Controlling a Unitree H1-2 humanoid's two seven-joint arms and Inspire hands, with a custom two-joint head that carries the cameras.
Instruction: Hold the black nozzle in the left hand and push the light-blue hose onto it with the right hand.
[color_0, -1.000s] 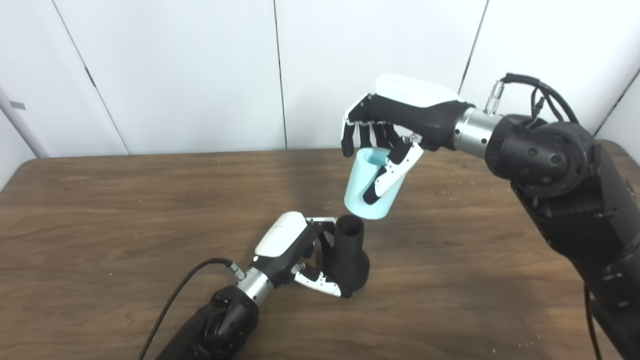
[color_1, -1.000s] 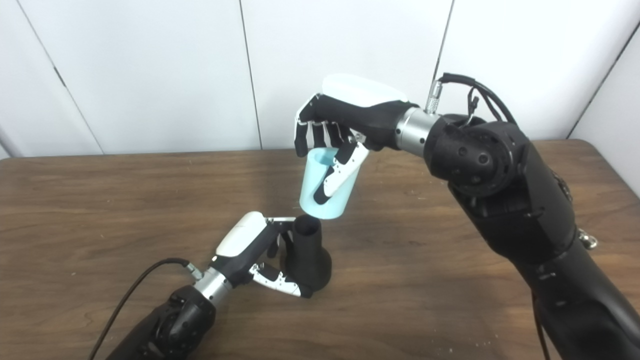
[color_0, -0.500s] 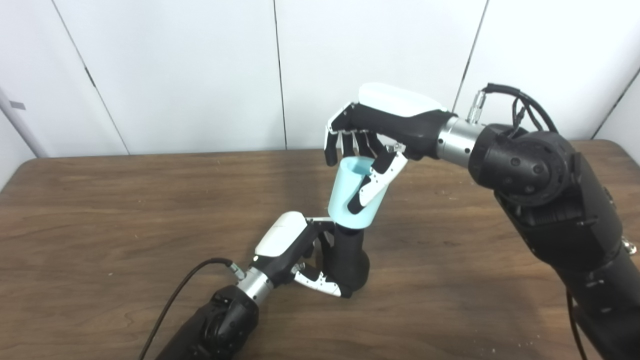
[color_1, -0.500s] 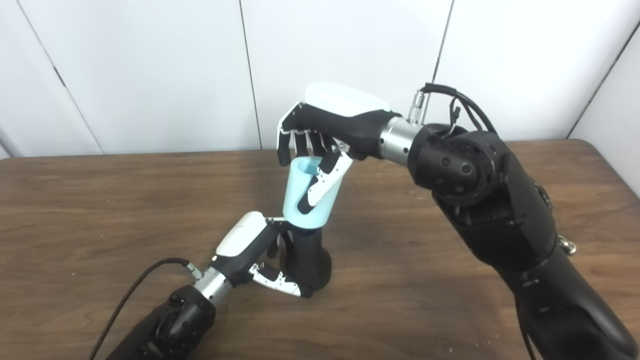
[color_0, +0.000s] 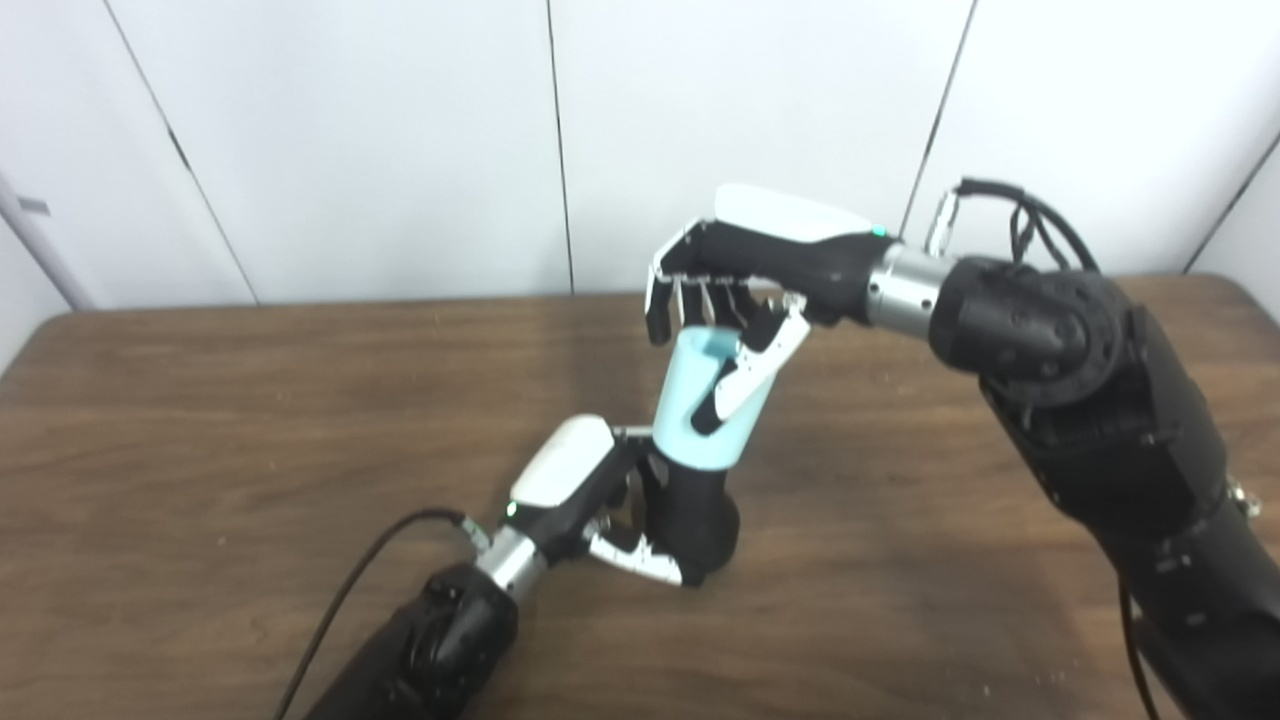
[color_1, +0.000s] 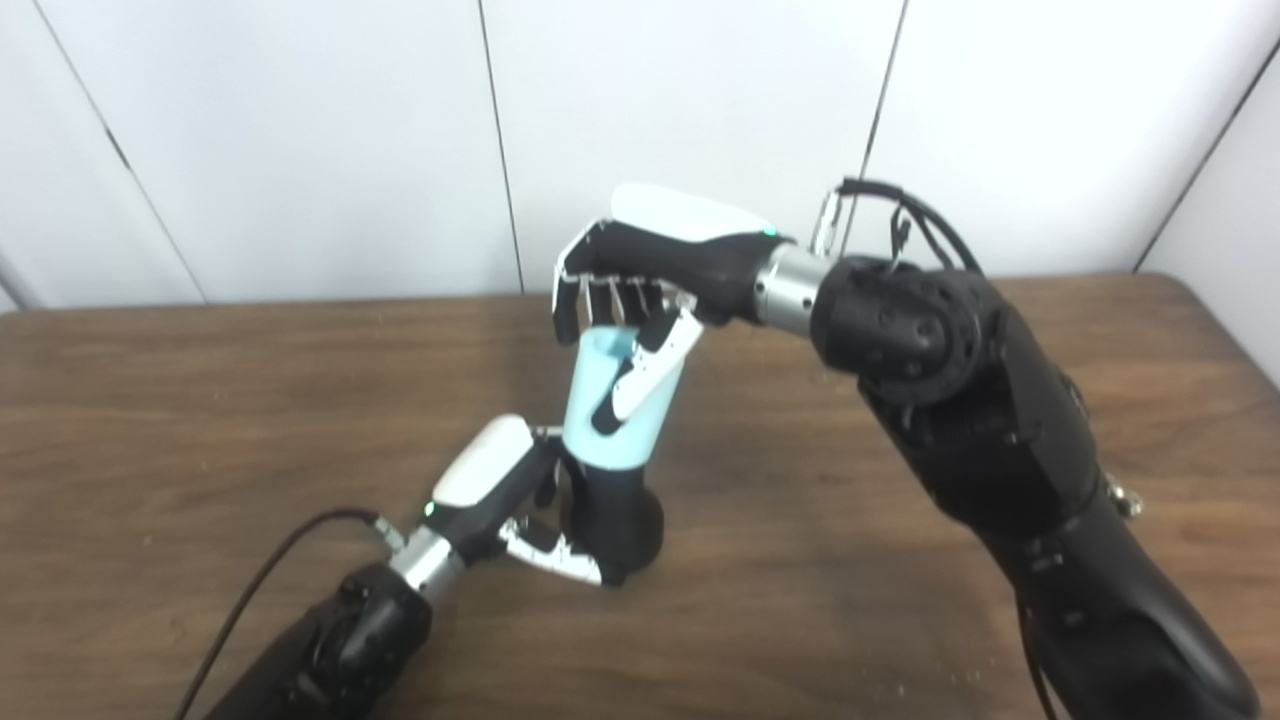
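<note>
The black nozzle (color_0: 700, 515) stands upright on the brown table (color_0: 200, 420), its wide base down. My left hand (color_0: 590, 490) is shut on it from the left, thumb wrapped round the base. A short light-blue hose (color_0: 690, 415) sits over the nozzle's neck, hiding the top opening. From above, my right hand (color_0: 745, 270) is shut on the hose, with its thumb lying down the front of the hose and its fingers behind the rim. In the right eye view the hose (color_1: 608, 410) covers the nozzle (color_1: 615, 520) the same way.
White wall panels (color_0: 400, 140) rise behind the table's far edge. A black cable (color_0: 350, 590) trails from my left wrist over the table. My right forearm (color_0: 1100, 430) crosses the right side of the table.
My right hand carried the hose left and down from beside the nozzle's mouth onto its neck, sliding it further down. The left hand kept its hold. The camera tilted slightly.
</note>
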